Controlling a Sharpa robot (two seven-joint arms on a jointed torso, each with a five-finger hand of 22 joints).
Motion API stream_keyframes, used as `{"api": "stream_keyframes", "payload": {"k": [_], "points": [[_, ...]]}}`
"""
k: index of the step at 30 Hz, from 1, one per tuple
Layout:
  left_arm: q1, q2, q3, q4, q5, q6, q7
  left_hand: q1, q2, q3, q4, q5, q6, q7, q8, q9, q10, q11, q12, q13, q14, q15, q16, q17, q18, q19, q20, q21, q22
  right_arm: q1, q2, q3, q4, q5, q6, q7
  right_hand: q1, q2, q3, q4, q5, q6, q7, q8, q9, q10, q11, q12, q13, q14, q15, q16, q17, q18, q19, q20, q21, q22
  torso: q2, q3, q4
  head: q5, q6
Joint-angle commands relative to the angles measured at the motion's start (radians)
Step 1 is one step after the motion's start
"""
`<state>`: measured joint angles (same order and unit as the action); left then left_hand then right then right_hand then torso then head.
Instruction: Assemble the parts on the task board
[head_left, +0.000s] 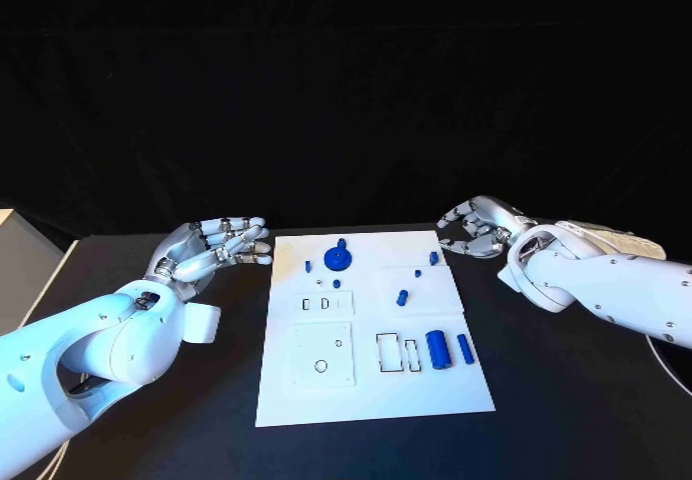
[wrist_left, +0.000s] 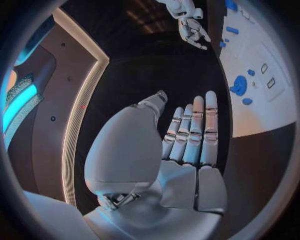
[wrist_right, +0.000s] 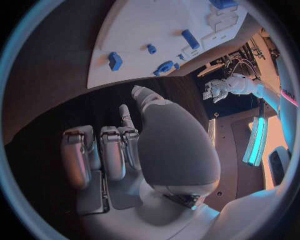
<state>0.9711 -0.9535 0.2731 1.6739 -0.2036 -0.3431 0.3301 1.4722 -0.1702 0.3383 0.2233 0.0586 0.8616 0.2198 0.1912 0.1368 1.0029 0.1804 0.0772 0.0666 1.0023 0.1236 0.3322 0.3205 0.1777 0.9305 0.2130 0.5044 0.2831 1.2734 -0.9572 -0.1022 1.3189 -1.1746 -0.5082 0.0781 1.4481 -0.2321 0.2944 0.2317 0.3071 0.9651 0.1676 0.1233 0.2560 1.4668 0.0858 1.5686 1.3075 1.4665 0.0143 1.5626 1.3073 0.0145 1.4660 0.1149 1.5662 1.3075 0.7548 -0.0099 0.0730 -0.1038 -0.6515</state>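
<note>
The white task board (head_left: 372, 385) lies flat in the middle of the black table. A blue round disc part (head_left: 339, 258) stands near its far edge, with small blue pegs (head_left: 307, 267) around it. Two bigger blue cylinders (head_left: 437, 349) lie side by side at the board's right. My left hand (head_left: 216, 247) hovers just off the board's far left corner, fingers (wrist_left: 194, 130) straight and holding nothing. My right hand (head_left: 476, 228) hangs by the far right corner, its fingers (wrist_right: 112, 150) curled in on nothing. The disc part (wrist_left: 239, 85) also appears in the left wrist view.
A pale box (head_left: 18, 250) stands at the table's left edge. A thin cable (head_left: 666, 362) runs along the table at the right. Bare black table (head_left: 577, 400) lies on both sides of the board.
</note>
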Motion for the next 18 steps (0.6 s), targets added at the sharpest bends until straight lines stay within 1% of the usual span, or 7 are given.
{"api": "stream_keyframes", "payload": {"k": [1,4,6,9,11,15,18], "points": [[-0.002,0.003,0.001,0.0,-0.002,0.023,0.006,0.001,0.007,0.0,-0.009,-0.006,0.006,0.014,-0.006,-0.001,0.005,-0.001,-0.006,0.001,-0.005,0.0,0.007,0.001,-0.001,-0.01,0.0,0.003,0.001,-0.001,0.002,0.0,-0.016,-0.003,0.097,0.04,0.004,-0.007,0.005,-0.001,-0.01,0.006,-0.002,0.005,-0.002,0.104,-0.003,0.002,0.263,0.1,-0.007,0.004,0.245,-0.014,0.105,-0.005,0.005,0.263,0.0,-0.0013,0.0009,-0.002,-0.003],[-0.003,0.004,0.001,-0.001,-0.003,0.023,0.006,0.001,0.007,0.0,-0.009,-0.006,0.006,0.014,-0.006,-0.001,0.005,-0.001,-0.006,0.001,-0.005,0.0,0.007,0.001,-0.001,-0.01,0.0,0.003,0.001,-0.003,0.006,-0.001,-0.031,-0.015,0.12,0.037,0.004,-0.009,0.004,-0.001,-0.018,0.005,-0.002,0.005,-0.003,0.104,-0.003,0.002,0.263,0.1,-0.007,0.004,0.245,-0.014,0.105,-0.005,0.005,0.263,0.0,-0.0008,0.0008,-0.004,-0.005],[-0.004,0.004,0.001,-0.002,-0.003,0.023,0.006,0.001,0.007,0.0,-0.009,-0.006,0.006,0.014,-0.006,-0.001,0.005,-0.001,-0.006,0.001,-0.005,0.0,0.007,0.001,-0.001,-0.01,0.0,0.003,0.001,-0.005,0.01,-0.002,-0.04,-0.02,0.129,0.034,0.005,-0.011,0.003,-0.001,-0.023,0.003,-0.002,0.004,-0.004,0.104,-0.003,0.002,0.263,0.1,-0.006,0.004,0.245,-0.014,0.104,-0.005,0.004,0.263,0.0,-0.0021,0.0004,-0.004,-0.007],[-0.004,0.005,0.001,-0.002,-0.003,0.023,0.006,0.001,0.007,0.0,-0.009,-0.006,0.006,0.014,-0.006,-0.001,0.005,-0.001,-0.006,0.001,-0.005,0.0,0.007,0.001,-0.001,-0.01,0.0,0.003,0.001,-0.009,0.021,-0.003,-0.062,-0.029,0.141,0.026,0.005,-0.013,0.001,-0.001,-0.028,-0.001,-0.001,0.001,-0.005,0.104,-0.003,0.002,0.263,0.1,-0.006,0.003,0.243,-0.014,0.104,-0.004,0.003,0.262,0.0,-0.0031,0.0007,-0.004,-0.007],[-0.004,0.005,0.001,-0.002,-0.003,0.024,0.006,0.001,0.007,0.0,-0.009,-0.006,0.006,0.014,-0.006,-0.001,0.005,-0.001,-0.006,0.001,-0.005,0.0,0.007,0.001,-0.001,-0.01,0.0,0.003,0.001,-0.011,0.029,-0.003,-0.075,-0.032,0.146,0.023,0.004,-0.014,0.0,-0.001,-0.029,-0.003,0.0,0.0,-0.006,0.104,-0.002,0.002,0.263,0.1,-0.006,0.003,0.243,-0.014,0.104,-0.004,0.003,0.262,-0.001,-0.004,0.0009,-0.005,-0.01],[-0.004,0.005,0.001,-0.003,-0.003,0.024,0.006,0.001,0.007,0.0,-0.009,-0.006,0.006,0.014,-0.006,-0.001,0.005,-0.001,-0.006,0.001,-0.005,0.0,0.007,0.001,-0.001,-0.01,0.0,0.003,0.001,-0.014,0.043,-0.004,-0.096,-0.038,0.155,0.016,0.004,-0.015,-0.001,-0.001,-0.031,-0.006,0.0,-0.001,-0.007,0.104,-0.002,0.002,0.263,0.1,-0.005,0.003,0.243,-0.014,0.104,-0.004,0.003,0.262,-0.001,-0.005,0.0026,-0.006,-0.012],[-0.005,0.005,0.001,-0.003,-0.003,0.024,0.006,0.001,0.007,0.0,-0.009,-0.006,0.006,0.014,-0.006,-0.001,0.005,-0.001,-0.006,0.001,-0.005,0.0,0.007,0.001,-0.001,-0.01,0.0,0.003,0.001,-0.018,0.054,-0.005,-0.108,-0.041,0.163,0.013,0.004,-0.015,-0.001,-0.001,-0.032,-0.007,0.0,-0.002,-0.007,0.104,-0.002,0.002,0.263,0.099,-0.005,0.003,0.242,-0.014,0.104,-0.004,0.003,0.262,-0.001,-0.0046,0.0025,-0.004,-0.014]]}}
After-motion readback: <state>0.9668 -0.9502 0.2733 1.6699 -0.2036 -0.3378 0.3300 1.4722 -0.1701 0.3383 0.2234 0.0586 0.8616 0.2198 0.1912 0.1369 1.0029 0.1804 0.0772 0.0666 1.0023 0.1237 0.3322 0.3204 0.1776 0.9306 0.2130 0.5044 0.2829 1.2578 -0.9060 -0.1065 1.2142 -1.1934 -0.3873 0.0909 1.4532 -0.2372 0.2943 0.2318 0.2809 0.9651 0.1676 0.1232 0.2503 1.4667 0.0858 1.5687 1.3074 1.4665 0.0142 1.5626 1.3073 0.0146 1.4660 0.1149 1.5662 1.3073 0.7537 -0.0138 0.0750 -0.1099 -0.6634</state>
